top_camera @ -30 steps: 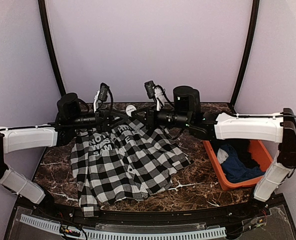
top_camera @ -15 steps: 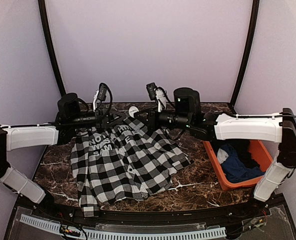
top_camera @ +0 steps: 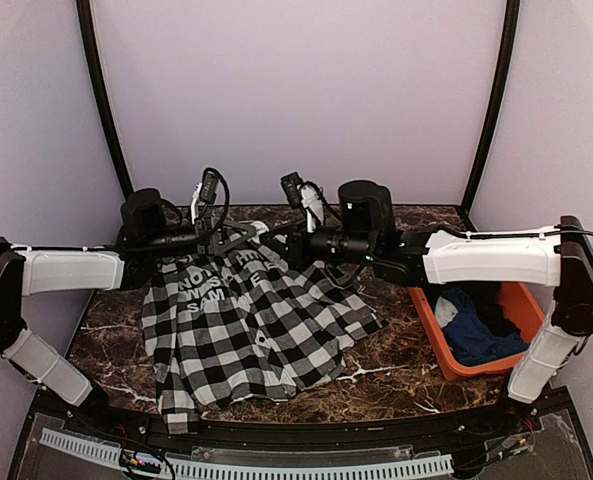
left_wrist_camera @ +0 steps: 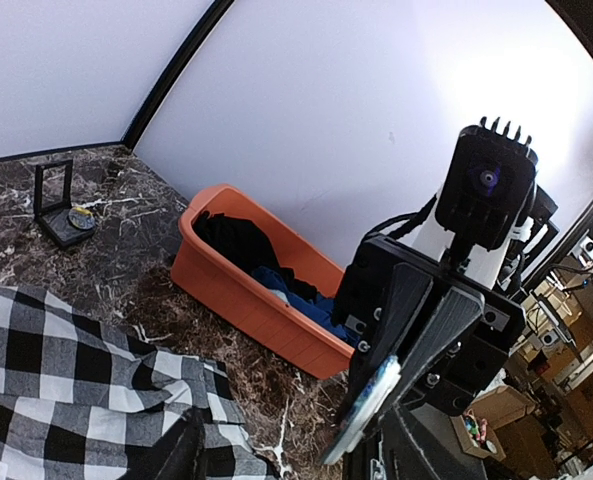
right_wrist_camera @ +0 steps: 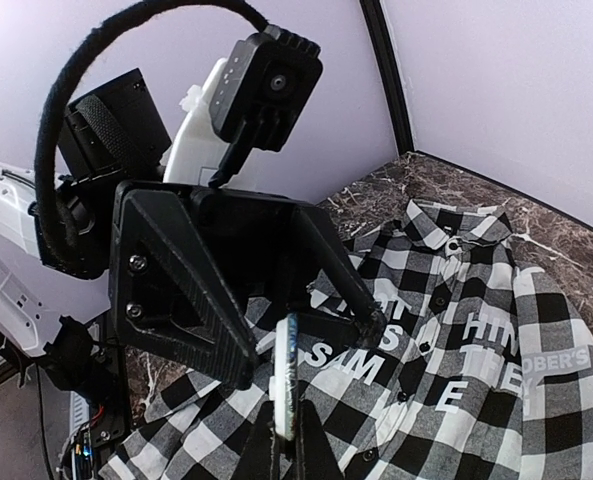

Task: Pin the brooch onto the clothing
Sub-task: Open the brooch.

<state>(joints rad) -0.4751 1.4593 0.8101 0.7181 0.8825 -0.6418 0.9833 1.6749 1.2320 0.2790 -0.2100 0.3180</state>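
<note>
- The shirt (top_camera: 256, 320) lies spread on the table (top_camera: 396, 370), left of the middle; its white lettering faces up, on the far left part; the collar is at the far side
- The two arms reach in from the sides and meet above the far edge of the shirt
- The right gripper (left_wrist_camera: 381, 380) comes from the right; its jaws are closed on the brooch (right_wrist_camera: 286, 385), a thin round disc that the right wrist view shows edge-on
- The brooch is in the air above the lettering, apart from the cloth
- The left gripper (right_wrist_camera: 306, 345) comes from the left and faces the right one; its jaws are apart, one finger (right_wrist_camera: 176, 290) on each side of the brooch; I cannot tell if they touch the disc
- An orange bin (top_camera: 446, 360) stands on the right side of the table; a blue garment (top_camera: 471, 335) and some dark cloth are in it
- A small black stand (left_wrist_camera: 61, 215) is on the marble near the far wall, apart from the shirt
</note>
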